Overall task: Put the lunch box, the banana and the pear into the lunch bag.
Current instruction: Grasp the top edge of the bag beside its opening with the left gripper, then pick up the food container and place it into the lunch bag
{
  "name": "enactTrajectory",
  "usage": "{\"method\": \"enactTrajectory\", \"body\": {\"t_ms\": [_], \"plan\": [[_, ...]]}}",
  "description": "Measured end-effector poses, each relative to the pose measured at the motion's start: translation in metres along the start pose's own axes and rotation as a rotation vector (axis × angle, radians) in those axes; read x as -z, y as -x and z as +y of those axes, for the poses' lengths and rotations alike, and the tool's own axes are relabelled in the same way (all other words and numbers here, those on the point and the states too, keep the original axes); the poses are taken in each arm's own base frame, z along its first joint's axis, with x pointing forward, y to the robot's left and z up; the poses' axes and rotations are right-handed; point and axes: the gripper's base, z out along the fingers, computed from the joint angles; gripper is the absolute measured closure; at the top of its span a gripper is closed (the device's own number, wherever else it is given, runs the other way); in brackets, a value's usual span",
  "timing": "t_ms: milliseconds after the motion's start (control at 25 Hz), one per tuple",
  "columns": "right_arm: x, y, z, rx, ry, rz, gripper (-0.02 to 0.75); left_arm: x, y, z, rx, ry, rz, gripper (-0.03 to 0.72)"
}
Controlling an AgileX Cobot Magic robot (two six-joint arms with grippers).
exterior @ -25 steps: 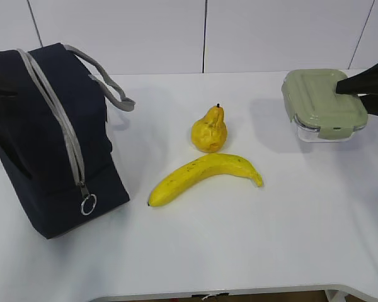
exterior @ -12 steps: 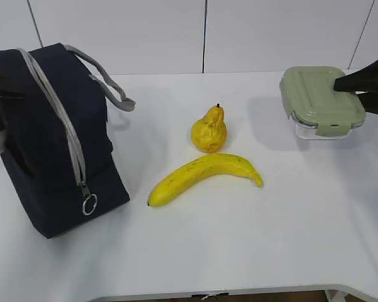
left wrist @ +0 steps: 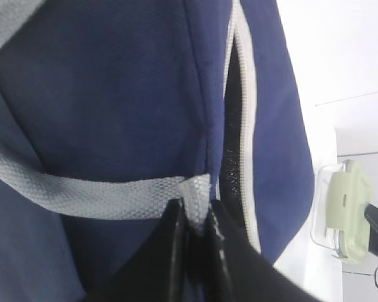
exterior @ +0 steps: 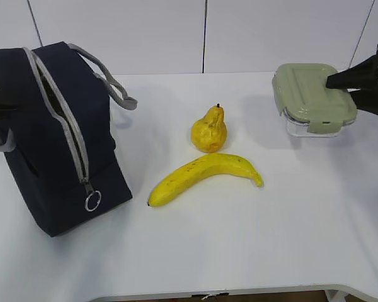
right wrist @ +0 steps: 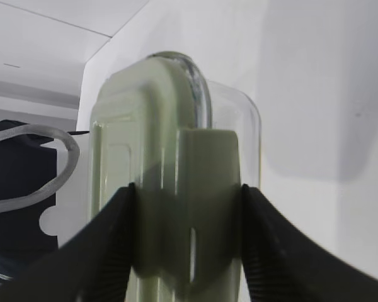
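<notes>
Pinching the grey strap handle [left wrist: 101,195] of the boxy navy fabric lunch bag [exterior: 57,145] at 9 o'clock with my left gripper [left wrist: 195,220]; my right gripper [right wrist: 186,214] clamps the clear sage-green-lidded lunch box [exterior: 312,97], lifted at 2 o'clock. Curved yellow banana [exterior: 205,176] and lumpy yellow pear [exterior: 209,131] lie centre on the white table [exterior: 239,245].

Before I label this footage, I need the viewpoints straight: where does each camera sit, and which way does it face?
Exterior view: in front, slanting down at the table, pear, banana; right gripper at the right edge.
Left wrist view: close against the lunch bag; left gripper pinches its grey strap.
Right wrist view: along the fingers clamping the lunch box.
Shared: lunch box and bag appear in all three.
</notes>
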Motion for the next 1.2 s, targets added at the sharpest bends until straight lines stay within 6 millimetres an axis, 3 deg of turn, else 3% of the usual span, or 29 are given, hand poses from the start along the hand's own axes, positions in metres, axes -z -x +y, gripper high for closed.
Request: {"method": "enactTrajectory", "body": {"t_ms": [280, 800, 1040, 1200], "plan": [[-0.020, -0.002, 0.025, 0.024, 0.054, 0.024, 0.357, 0.000, -0.005, -0.003, -0.020, -0.030, 0.056, 0.676], [-0.071, 0.009, 0.136, 0.286, 0.227, 0.094, 0.357, -0.018, -0.040, -0.035, -0.132, -0.090, 0.065, 0.677], [-0.098, -0.006, 0.192, 0.431, 0.321, 0.174, 0.357, -0.021, -0.040, -0.034, -0.125, -0.082, 0.063, 0.677], [-0.113, -0.023, 0.212, 0.473, 0.354, 0.229, 0.357, -0.022, -0.040, -0.033, -0.122, -0.077, 0.067, 0.677]]}}
